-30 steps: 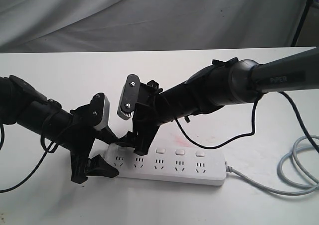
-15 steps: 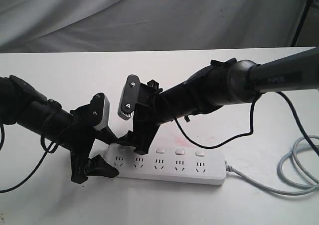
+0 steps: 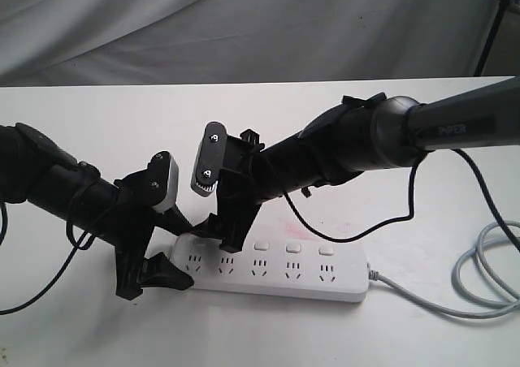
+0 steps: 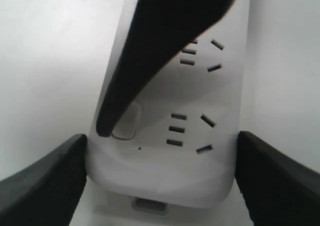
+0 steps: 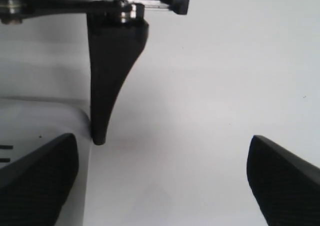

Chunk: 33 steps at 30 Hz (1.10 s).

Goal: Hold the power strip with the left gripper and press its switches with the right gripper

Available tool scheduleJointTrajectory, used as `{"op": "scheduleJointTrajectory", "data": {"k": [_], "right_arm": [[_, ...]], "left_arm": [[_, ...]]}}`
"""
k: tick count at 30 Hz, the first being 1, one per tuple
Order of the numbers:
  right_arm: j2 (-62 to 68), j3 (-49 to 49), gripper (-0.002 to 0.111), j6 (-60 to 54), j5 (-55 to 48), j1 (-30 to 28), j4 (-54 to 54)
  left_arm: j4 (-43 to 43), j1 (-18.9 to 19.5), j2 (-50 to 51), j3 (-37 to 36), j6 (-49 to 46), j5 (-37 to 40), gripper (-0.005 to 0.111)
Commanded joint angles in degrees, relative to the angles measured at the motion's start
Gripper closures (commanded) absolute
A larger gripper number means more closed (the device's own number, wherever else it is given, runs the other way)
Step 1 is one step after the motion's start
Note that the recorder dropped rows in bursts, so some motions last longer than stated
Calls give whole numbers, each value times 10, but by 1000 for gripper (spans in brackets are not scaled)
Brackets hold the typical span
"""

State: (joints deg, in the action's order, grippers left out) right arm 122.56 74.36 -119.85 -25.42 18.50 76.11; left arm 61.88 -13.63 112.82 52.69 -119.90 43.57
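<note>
Left arm slopes down; left end effector (image 3: 185,253) clamps the power strip (image 3: 276,271) across its end. Right end effector (image 3: 218,213) gapes wide, lower fingertip (image 4: 107,126) at the first switch (image 4: 126,122)

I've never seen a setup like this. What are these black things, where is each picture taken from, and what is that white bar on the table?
It is a robot with a left arm and a right arm, each ending in a two-finger claw. The wide picture comes from a camera standing off the arms. The two close-ups come from cameras on the wrists, looking out past each claw's fingers. On the white table lies a power strip with a grey cord. The left gripper clasps the strip's end, one finger against each long side. The right gripper is open and holds nothing. In the left wrist picture, one of its fingers points down at the end switch.
</note>
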Motion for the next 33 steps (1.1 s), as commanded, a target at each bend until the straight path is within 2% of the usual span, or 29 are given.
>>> {"op": "scheduleJointTrajectory", "data": {"k": [1,22,28,33], "right_arm": [[-10,-2,24,2,-33,2,-8],[15,-2,24,5,31,3,-55],[18,-2,24,33,31,3,-112],[18,-2,24,34,5,3,-116]], "left_arm": [[6,-4,-1,3,-1,-1,107],[6,-4,-1,3,-1,-1,107],[6,-4,-1,3,-1,-1,107],[6,-4,-1,3,-1,-1,107]]}}
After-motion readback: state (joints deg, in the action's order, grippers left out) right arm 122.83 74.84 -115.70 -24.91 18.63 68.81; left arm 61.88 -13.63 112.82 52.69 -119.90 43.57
